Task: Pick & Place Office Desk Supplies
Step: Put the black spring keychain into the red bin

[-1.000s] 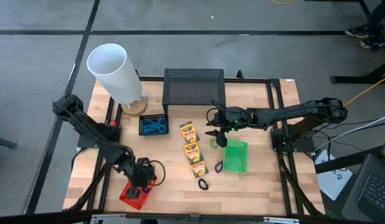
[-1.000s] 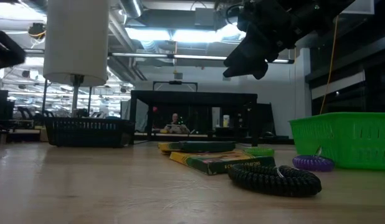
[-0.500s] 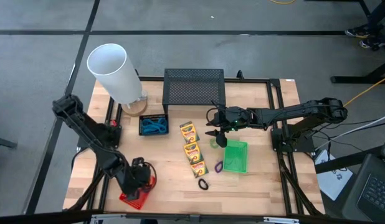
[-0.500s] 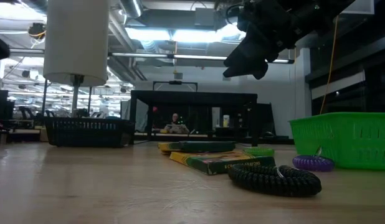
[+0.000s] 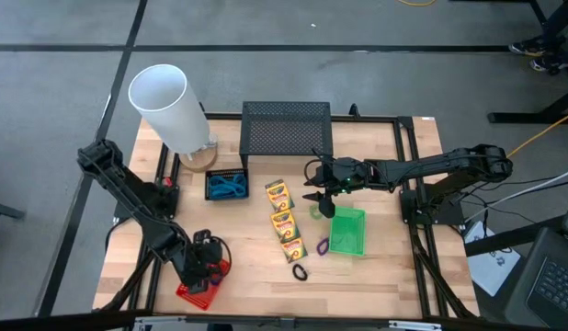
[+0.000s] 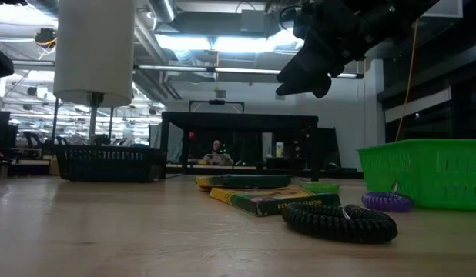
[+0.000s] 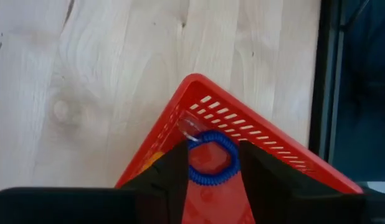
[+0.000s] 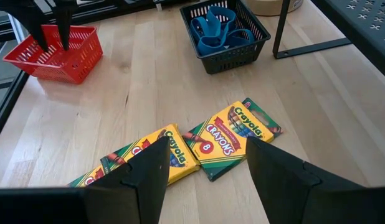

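Over the red basket [image 5: 199, 287] at the tabletop's near-left corner, the left gripper [image 5: 207, 268] has just spread its fingers — the blue loop [image 7: 211, 157] now lies in the basket between them, delivered — while the right gripper [image 5: 316, 188] hangs open, empty, to the right of the crayon boxes [image 5: 284, 222].

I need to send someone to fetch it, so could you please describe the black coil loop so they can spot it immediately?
Start from the green basket on the right half of the wooden table. Just off its near-left corner lies a purple loop, and past that, toward the table's front edge, sits the black coil loop alone on bare wood. It is the only black loop, below the crayon boxes.
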Robot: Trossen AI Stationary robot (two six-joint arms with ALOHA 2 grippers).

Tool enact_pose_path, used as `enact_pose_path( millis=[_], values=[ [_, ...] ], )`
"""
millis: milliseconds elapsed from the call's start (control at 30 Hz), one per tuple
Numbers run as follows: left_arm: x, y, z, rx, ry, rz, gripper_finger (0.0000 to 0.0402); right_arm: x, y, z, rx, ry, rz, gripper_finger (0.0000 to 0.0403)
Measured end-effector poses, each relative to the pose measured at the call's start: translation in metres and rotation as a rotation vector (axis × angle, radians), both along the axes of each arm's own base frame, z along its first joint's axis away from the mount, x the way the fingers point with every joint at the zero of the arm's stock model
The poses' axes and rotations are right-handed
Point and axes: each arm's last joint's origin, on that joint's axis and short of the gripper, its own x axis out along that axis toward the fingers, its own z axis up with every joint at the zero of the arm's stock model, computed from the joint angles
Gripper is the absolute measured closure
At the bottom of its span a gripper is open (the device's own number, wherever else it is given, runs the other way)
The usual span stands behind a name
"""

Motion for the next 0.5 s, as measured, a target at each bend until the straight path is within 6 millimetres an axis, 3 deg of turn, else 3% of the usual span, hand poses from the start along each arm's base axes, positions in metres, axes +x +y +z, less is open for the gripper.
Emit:
enact_pose_path(
  millis=[267, 500],
  values=[
    [0.015, 0.002, 0.007, 0.097, -0.201, -0.074, 0.0256, 0.000, 0.000, 0.000, 0.000, -0.001, 0.000, 0.0190],
    [0.049, 0.035, 0.014, 0.214, -0.321, -0.081, 0.0256, 0.001, 0.000, 0.001, 0.000, -0.015, 0.000, 0.0190]
  ],
)
